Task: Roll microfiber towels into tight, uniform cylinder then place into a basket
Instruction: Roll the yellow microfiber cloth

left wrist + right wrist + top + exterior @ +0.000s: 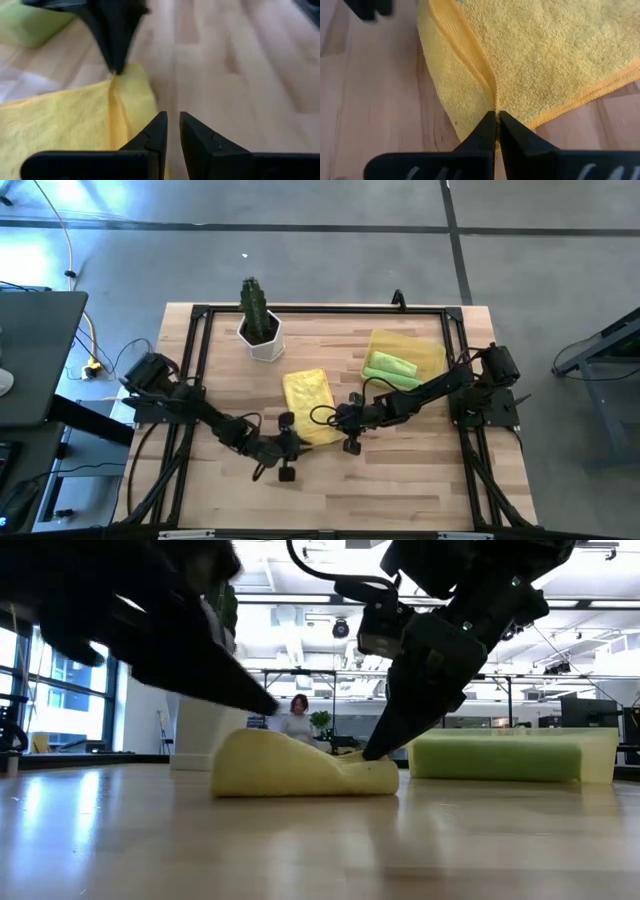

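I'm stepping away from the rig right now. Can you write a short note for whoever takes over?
Right gripper: shut, pinching a fold of the yellow towel at its near edge.
Left gripper: fingers slightly apart, holding nothing, at the same edge of that towel.
Basket: back right of the table, with green towel rolled inside.
Done: green towel rolled and placed.
Left: yellow towel lies mostly flat mid-table; roll it, then place it in the basket.

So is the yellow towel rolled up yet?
Not yet. The yellow towel lies mostly flat on the table, with one pinched ridge where the right claw grips its edge.
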